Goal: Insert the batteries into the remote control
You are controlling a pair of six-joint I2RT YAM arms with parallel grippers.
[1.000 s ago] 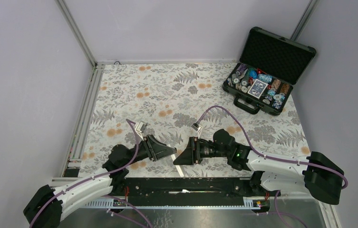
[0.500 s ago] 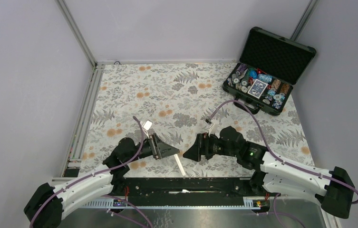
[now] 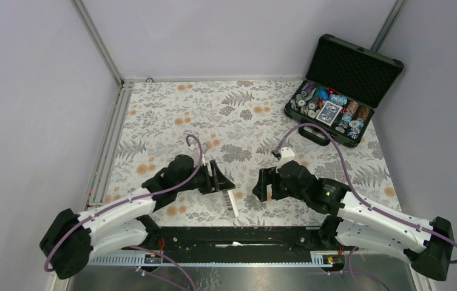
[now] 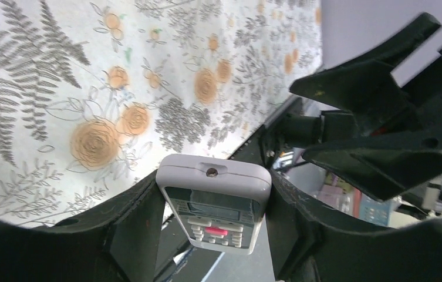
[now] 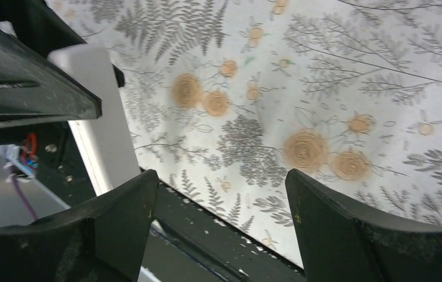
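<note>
The left gripper (image 3: 221,182) clamps the small white bar-shaped remote control (image 3: 233,202), its far end hidden between the fingers; the right gripper (image 3: 261,185) gapes empty.

table (image 3: 213,109): covered in a fern-and-flower print, grey leaves with orange blooms
far right corner: black hard case (image 3: 354,65) sits right on the print, lid up

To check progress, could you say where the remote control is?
Top view: the remote control is clamped in the left gripper at the near edge of the table, left of the right gripper.
</note>
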